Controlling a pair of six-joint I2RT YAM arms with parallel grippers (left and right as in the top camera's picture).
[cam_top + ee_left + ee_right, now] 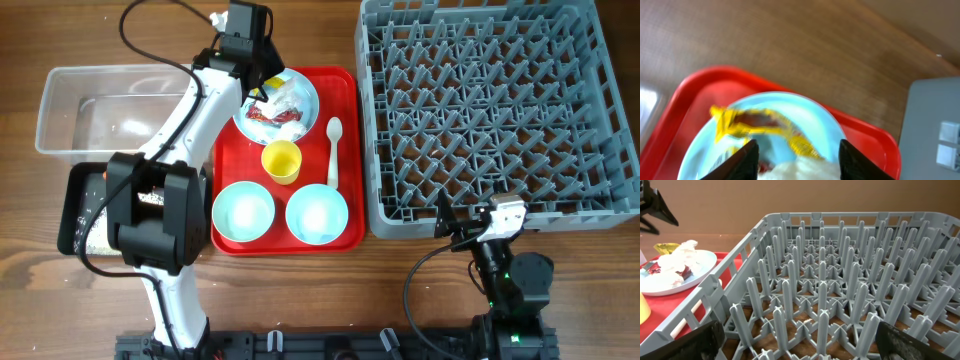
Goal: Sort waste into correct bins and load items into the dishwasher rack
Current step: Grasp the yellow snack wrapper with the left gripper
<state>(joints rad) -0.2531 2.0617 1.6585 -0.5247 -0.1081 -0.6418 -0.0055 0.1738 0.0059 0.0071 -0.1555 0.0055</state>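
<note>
My left gripper [262,85] [799,162] hangs open just above the pale blue plate [305,100] [815,115] at the back of the red tray. White tissue [800,170] lies low between its jaws, and a yellow scrap [757,125] sits just beyond. Red-white wrappers [280,115] also lie on the plate. A yellow cup [282,161], a white spoon [333,150] and two blue bowls [243,212] [317,214] stand on the tray. My right gripper [470,225] [805,350] is open at the front edge of the grey dishwasher rack [500,100] [840,280], holding nothing.
The clear tub [100,105] stands at the back left. The black tray [75,205] in front of it is partly hidden by the left arm. The red serving tray [345,90] lies between the bins and the rack.
</note>
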